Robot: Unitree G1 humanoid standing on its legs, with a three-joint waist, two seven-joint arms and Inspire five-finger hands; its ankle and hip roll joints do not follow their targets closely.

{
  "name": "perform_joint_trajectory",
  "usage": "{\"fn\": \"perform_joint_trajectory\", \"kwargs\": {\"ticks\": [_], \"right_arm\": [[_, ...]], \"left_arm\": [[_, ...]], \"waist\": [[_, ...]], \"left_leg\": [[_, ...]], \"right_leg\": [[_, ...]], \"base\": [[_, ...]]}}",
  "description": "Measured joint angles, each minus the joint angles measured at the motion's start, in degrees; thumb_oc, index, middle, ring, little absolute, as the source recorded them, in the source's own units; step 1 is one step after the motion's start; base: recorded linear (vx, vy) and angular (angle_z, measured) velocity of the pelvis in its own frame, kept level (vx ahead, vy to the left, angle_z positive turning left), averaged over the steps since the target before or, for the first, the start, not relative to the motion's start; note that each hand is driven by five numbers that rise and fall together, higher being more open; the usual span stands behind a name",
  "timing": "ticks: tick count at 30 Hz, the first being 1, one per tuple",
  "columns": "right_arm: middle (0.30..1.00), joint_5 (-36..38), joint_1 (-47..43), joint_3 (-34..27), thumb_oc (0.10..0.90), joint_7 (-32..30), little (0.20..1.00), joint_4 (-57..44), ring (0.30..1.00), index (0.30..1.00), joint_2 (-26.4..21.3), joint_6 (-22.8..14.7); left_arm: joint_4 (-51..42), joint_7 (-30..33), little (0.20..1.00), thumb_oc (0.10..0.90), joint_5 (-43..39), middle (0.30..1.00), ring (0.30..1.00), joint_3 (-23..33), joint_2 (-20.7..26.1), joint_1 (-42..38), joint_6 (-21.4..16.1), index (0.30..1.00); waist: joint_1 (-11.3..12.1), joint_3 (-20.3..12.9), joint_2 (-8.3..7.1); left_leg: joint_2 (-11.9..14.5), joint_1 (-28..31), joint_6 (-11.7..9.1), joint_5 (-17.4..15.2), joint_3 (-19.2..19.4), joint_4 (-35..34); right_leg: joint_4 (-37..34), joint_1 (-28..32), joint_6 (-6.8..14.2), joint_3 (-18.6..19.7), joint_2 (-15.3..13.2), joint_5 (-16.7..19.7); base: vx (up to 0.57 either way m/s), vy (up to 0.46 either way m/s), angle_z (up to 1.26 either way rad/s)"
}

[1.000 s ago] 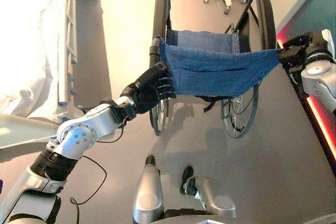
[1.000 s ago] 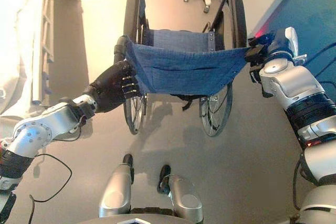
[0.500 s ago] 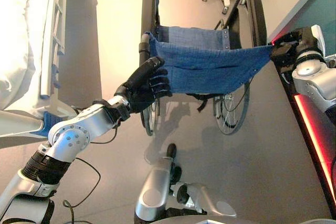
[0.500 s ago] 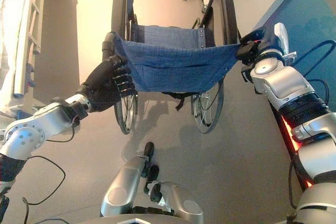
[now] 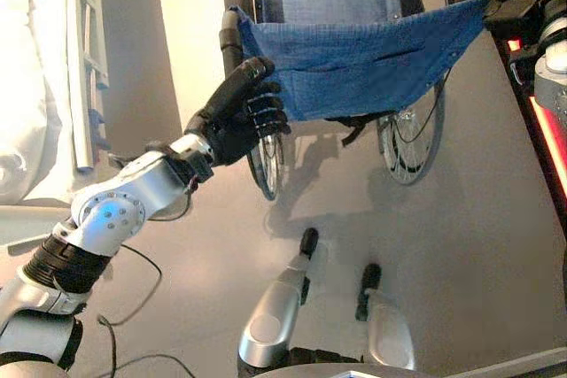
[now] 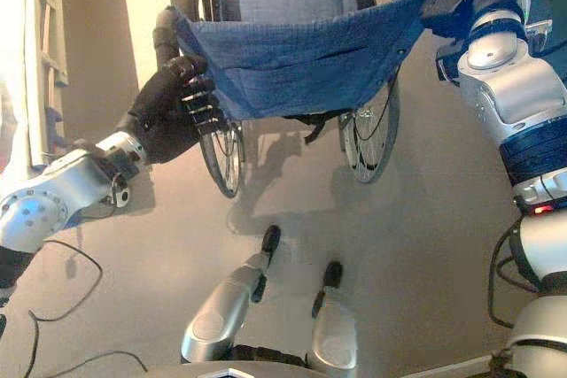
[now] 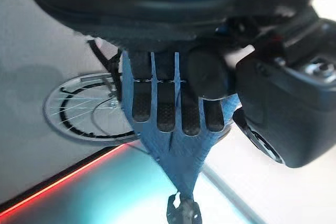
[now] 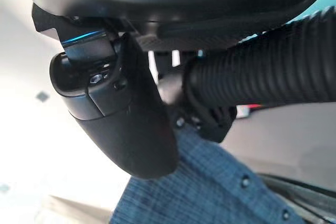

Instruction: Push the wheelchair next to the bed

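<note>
Wheelchair (image 5: 354, 59) stands directly ahead, its upper part cut off; bed (image 5: 35, 86) lies well apart at far left. Left robot hand (image 5: 235, 121) is closed around the push handle at the blue backrest's left edge. Right robot hand (image 6: 456, 6) sits at the right push handle (image 8: 262, 72); its grip is closed.

The wheelchair (image 5: 354, 59) is standing square ahead, its blue back cloth (image 6: 301, 59) spanning the way between the two hands. On the left the bed (image 5: 35, 86) with its side rail (image 5: 84, 68) is closing that side, a strip of bare floor (image 5: 186, 33) lying open between. A red-lit wall base (image 5: 545, 139) is hemming in the right.
</note>
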Motion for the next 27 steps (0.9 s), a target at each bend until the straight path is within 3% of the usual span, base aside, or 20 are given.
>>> {"fn": "perform_joint_trajectory", "kwargs": {"ticks": [3,4,7,8,10,11,12,13,14,15,16,17,22,24,26,27], "right_arm": [[0.300,2.28,1.09,0.33,0.400,0.72,0.300,-0.21,0.300,0.300,0.04,1.10],[0.300,2.78,1.26,0.70,0.400,1.28,0.300,-0.21,0.300,0.300,0.31,1.89],[0.300,3.97,1.47,1.12,0.400,1.18,0.300,-0.33,0.300,0.300,0.93,2.66],[0.300,4.24,1.56,1.23,0.400,1.16,0.300,-0.33,0.300,0.300,1.28,2.95],[0.300,4.23,1.81,2.66,0.400,0.76,0.300,-0.53,0.300,0.300,1.82,3.00],[0.300,4.24,1.86,2.90,0.400,0.74,0.300,-0.61,0.300,0.300,1.88,3.23],[0.300,4.19,2.18,2.98,0.400,0.72,0.300,-0.92,0.300,0.300,2.26,3.31],[0.300,4.18,2.56,2.98,0.400,0.66,0.300,-0.92,0.300,0.300,2.61,3.31],[0.300,4.15,3.10,3.08,0.400,0.65,0.300,-0.92,0.300,0.300,2.81,3.58],[0.300,4.10,3.44,3.14,0.400,0.63,0.300,-0.93,0.300,0.300,3.20,3.71],[0.300,3.65,4.29,3.10,0.400,0.28,0.300,-0.71,0.300,0.300,4.25,3.60],[0.300,3.67,4.68,3.23,0.400,0.04,0.300,-0.44,0.300,0.300,4.70,4.02],[0.300,1.20,5.24,4.30,0.400,-1.06,0.300,0.12,0.300,0.300,4.47,5.81],[0.300,-1.42,4.85,4.27,0.400,-1.87,0.300,1.74,0.300,0.300,4.36,5.79],[0.300,-2.76,4.85,4.29,0.400,-1.90,0.300,2.70,0.300,0.300,4.34,5.76],[0.300,-2.74,4.83,4.33,0.400,-1.90,0.300,2.88,0.300,0.300,3.77,5.77]], "left_arm": [[0.41,0.31,0.300,0.400,-0.06,0.300,0.300,0.79,0.27,0.66,-0.42,0.300],[0.25,0.28,0.300,0.400,-0.06,0.300,0.300,1.71,0.32,1.32,-0.85,0.300],[0.32,0.61,0.300,0.400,0.05,0.300,0.300,2.96,-0.27,1.80,-1.77,0.300],[0.29,0.84,0.300,0.400,0.06,0.300,0.300,3.45,-0.48,2.40,-1.99,0.300],[0.02,1.28,0.300,0.400,0.16,0.300,0.300,4.82,-1.26,4.15,-2.07,0.300],[-0.35,1.55,0.300,0.400,0.18,0.300,0.300,4.97,-1.07,4.65,-2.20,0.300],[-0.42,2.12,0.300,0.400,0.73,0.300,0.300,5.93,-1.52,5.03,-2.62,0.300],[-0.36,2.95,0.300,0.400,0.84,0.300,0.300,6.18,-2.26,5.30,-2.64,0.300],[-0.35,3.90,0.300,0.400,1.19,0.300,0.300,6.05,-2.54,5.44,-2.52,0.300],[-0.36,3.95,0.300,0.400,1.47,0.300,0.300,6.07,-2.35,5.91,-2.53,0.300],[-0.35,4.01,0.300,0.400,1.84,0.300,0.300,6.07,-2.55,6.68,-2.51,0.300],[-0.34,4.37,0.300,0.400,1.84,0.300,0.300,5.31,-3.09,6.92,-2.10,0.300],[-2.10,4.12,0.300,0.400,1.81,0.300,0.300,2.57,-3.84,6.95,0.17,0.300],[-2.53,2.65,0.300,0.400,1.80,0.300,0.300,0.96,-5.77,5.61,0.22,0.300],[-3.38,1.65,0.300,0.400,1.79,0.300,0.300,-0.16,-6.54,5.36,0.53,0.300],[-4.19,1.01,0.300,0.400,1.79,0.300,0.300,-0.78,-6.58,5.40,1.00,0.300]], "waist": [[-0.42,-0.13,-1.35],[-0.28,-0.18,-2.20],[0.16,-0.10,-3.48],[0.16,-0.13,-3.68],[-0.09,-0.09,-3.64],[-0.25,-0.09,-4.00],[-1.10,-0.05,-4.65],[-1.88,-0.02,-4.38],[-1.12,-0.05,-4.47],[-0.41,-0.08,-4.97],[0.01,-0.04,-6.22],[0.37,-0.18,-6.64],[1.98,-0.31,-6.34],[2.68,-0.30,-5.29],[3.52,-0.41,-3.91],[3.71,-1.07,-1.78]], "left_leg": [[2.26,0.34,-2.49,-1.01,-2.74,1.47],[3.83,0.75,-3.24,-0.70,-3.81,1.09],[6.18,0.75,-4.96,-0.96,-3.77,1.44],[6.94,0.75,-5.28,-0.67,-2.54,1.53],[8.72,1.51,-5.87,-0.07,-1.61,1.47],[9.45,1.48,-6.48,0.31,-1.48,1.33],[9.41,0.70,-7.34,0.67,-0.02,2.02],[10.18,0.27,-7.14,1.40,1.90,2.50],[11.96,0.27,-6.28,1.13,6.31,3.66],[12.63,-0.08,-5.24,0.18,7.88,5.74],[11.37,-2.04,-3.31,-2.14,9.23,12.71],[9.84,-3.36,-3.21,-2.24,8.63,16.66],[4.42,-2.41,-3.68,-2.45,9.39,13.85],[2.64,-2.92,-6.03,-3.06,15.35,9.14],[2.58,-3.22,-7.43,-2.09,18.67,7.50],[3.76,-2.41,-7.94,-1.75,19.89,6.60]], "right_leg": [[1.10,2.02,-2.60,-2.88,3.45,-2.13],[2.88,1.94,-4.35,-3.57,5.10,-3.20],[6.99,1.22,-6.96,-4.24,7.63,-6.31],[9.02,1.10,-7.60,-4.53,8.17,-7.78],[18.96,-2.76,-11.32,-6.27,8.99,-10.58],[17.52,-3.68,-13.62,-4.77,10.46,-12.79],[15.31,-2.78,-12.49,-4.18,12.10,-12.21],[15.46,-1.77,-12.37,-5.91,12.02,-11.89],[17.46,-1.77,-13.99,-7.88,12.31,-13.00],[18.28,-1.82,-14.77,-8.92,11.82,-13.77],[19.47,-1.61,-15.40,-9.73,11.07,-15.17],[19.58,-1.02,-15.85,-10.26,10.59,-15.75],[16.26,1.53,-15.71,-11.68,10.80,-14.92],[12.40,3.01,-16.37,-12.29,11.91,-13.96],[11.30,4.85,-15.89,-14.08,12.67,-13.92],[11.81,5.84,-14.65,-14.90,14.49,-15.11]], "base": [[0.22,-0.531,0.53],[0.15,-0.354,0.39],[0.16,-0.383,0.33],[0.20,-0.416,0.36],[0.21,-0.320,0.33],[0.29,-0.354,0.54],[0.25,-0.347,0.81],[0.17,-0.278,0.67],[0.13,-0.196,0.29],[0.23,-0.210,0.09],[0.25,-0.163,0.22],[0.25,-0.140,0.30],[0.25,-0.083,0.19],[0.36,-0.130,0.09],[0.37,-0.158,-0.19],[0.39,-0.128,-0.05]]}}
